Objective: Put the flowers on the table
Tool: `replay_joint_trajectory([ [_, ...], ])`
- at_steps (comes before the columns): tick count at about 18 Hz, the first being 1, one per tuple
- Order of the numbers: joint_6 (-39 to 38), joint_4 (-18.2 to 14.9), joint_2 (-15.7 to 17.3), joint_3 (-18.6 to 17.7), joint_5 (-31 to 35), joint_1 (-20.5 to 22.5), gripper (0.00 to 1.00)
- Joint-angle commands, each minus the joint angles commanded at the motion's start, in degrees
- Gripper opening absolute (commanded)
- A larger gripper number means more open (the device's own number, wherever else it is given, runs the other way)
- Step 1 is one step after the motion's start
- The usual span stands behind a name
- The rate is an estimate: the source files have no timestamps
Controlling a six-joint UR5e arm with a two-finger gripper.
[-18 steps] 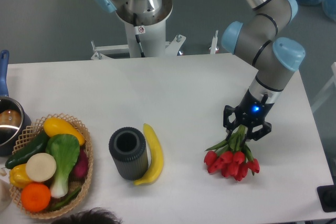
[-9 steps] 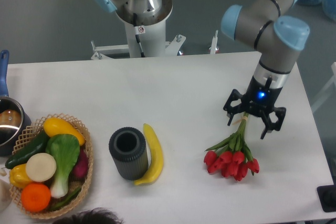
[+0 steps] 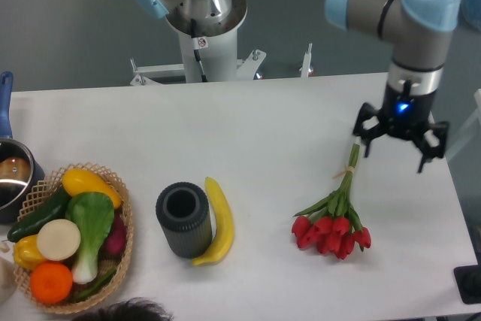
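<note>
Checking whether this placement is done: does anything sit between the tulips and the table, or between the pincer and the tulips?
Nothing visible does. The tulips lie directly on the bare table, with the banana well off to one side. The pincer hangs open just beyond the stem ends, apart from them, with no object in between.

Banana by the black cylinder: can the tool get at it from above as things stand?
Probably yes. The banana lies uncovered on the table, touching the black cylinder on one side only. The tool is open, holds nothing, and nothing stands between them.
</note>
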Motion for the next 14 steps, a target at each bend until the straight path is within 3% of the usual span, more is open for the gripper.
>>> replay_joint_trajectory([
  [3, 7.9, -4.1, 2.5, 0.4, 3.0, 3.3, 1.00],
  [6, 11.6, -4.2, 3.4, -0.5, 4.5, 4.4, 1.00],
  [14, 11.6, -3.5, 4.8, -2.5, 4.7, 6.4, 1.00],
])
